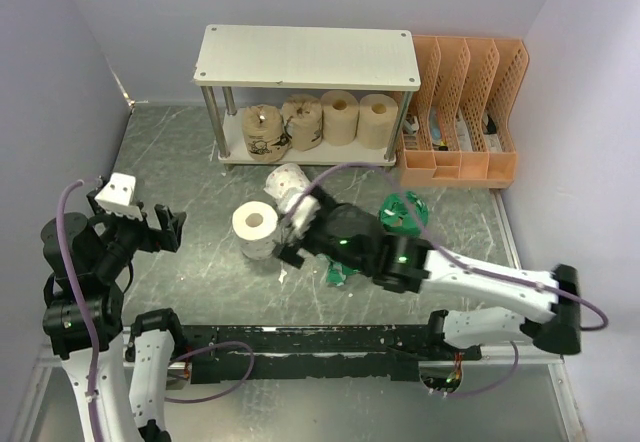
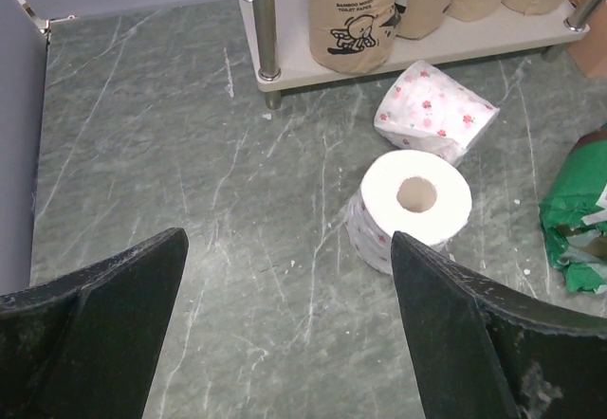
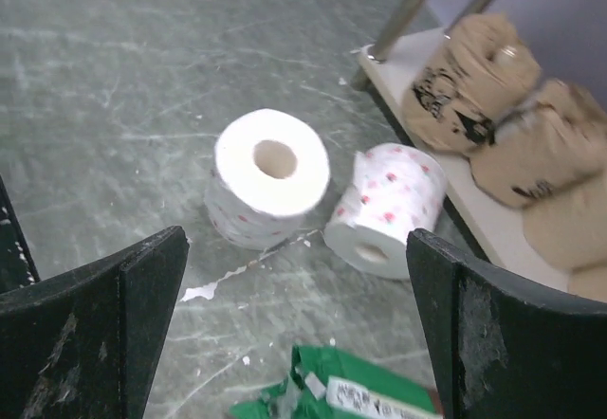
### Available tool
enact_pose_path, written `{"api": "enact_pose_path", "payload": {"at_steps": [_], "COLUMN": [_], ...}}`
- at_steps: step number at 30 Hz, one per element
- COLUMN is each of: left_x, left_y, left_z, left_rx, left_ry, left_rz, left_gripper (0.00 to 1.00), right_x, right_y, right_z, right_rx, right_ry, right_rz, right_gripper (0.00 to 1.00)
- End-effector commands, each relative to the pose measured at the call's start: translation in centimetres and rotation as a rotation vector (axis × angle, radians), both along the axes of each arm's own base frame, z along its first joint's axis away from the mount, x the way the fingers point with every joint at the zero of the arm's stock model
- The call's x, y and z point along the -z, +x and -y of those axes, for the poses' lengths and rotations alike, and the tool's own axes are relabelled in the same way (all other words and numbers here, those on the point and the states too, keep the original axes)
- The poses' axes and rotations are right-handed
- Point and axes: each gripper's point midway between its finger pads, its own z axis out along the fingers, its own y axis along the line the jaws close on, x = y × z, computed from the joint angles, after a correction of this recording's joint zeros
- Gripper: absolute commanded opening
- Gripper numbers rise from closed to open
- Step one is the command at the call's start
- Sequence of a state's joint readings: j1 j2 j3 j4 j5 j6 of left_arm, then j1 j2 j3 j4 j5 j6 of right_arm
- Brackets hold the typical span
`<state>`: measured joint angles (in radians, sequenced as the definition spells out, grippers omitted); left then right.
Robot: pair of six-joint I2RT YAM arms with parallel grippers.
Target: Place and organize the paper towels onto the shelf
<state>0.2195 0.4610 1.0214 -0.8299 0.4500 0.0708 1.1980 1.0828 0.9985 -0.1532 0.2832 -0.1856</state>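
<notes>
White paper towel roll (image 2: 410, 207) stands upright, core facing up.

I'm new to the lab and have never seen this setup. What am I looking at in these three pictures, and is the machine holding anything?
These are two robot arms bolted at the near edge of a table. The overhead picture shows both from above. The other two come from cameras on each wrist, with dark fingers at the bottom corners. The left gripper and the right gripper are both open and hold nothing. Four tan rolls sit on the lower board of the shelf. On the table are two white rolls, one upright, one on its side, and green wrapped packs. An orange file rack stands beside the shelf.
</notes>
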Motion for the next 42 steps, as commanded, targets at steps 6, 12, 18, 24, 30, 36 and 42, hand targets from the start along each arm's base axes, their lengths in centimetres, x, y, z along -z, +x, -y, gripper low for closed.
{"api": "enact_pose_path", "payload": {"at_steps": [6, 12, 18, 24, 30, 36, 42], "left_x": [-0.7, -0.7, -0.6, -0.8, -0.8, -0.7, -0.6], "left_y": [1.5, 1.5, 1.6, 1.5, 1.4, 1.7, 1.8], "left_z": [-0.6, -1.1, -1.4, -1.9, -2.0, -2.3, -2.3], "left_rx": [-0.027, -0.059, -0.074, -0.102, -0.104, -0.121, -0.112], "left_ry": [-0.032, -0.032, -0.033, -0.030, -0.030, -0.033, -0.032], "left_rz": [0.018, 0.021, 0.017, 0.026, 0.029, 0.019, 0.016], "left_gripper": [0.98, 0.98, 0.98, 0.98, 0.98, 0.98, 0.99], "right_x": [4.9, 8.4, 11.0, 13.5, 14.2, 15.4, 16.6], "right_y": [0.3, 0.6, 1.4, 2.8, 5.3, 5.7, 4.7], "right_z": [-7.7, -9.8, -12.4, -13.7, -14.0, -14.6, -14.3], "right_rx": [-0.057, -0.089, -0.131, -0.136, -0.115, -0.163, -0.207], "right_ry": [-0.252, -0.280, -0.292, -0.308, -0.325, -0.365, -0.366], "right_rz": [0.299, 0.316, 0.286, 0.278, 0.281, 0.245, 0.192], "right_gripper": [0.97, 0.96, 0.96, 0.96, 0.93, 0.59, 0.39]}}
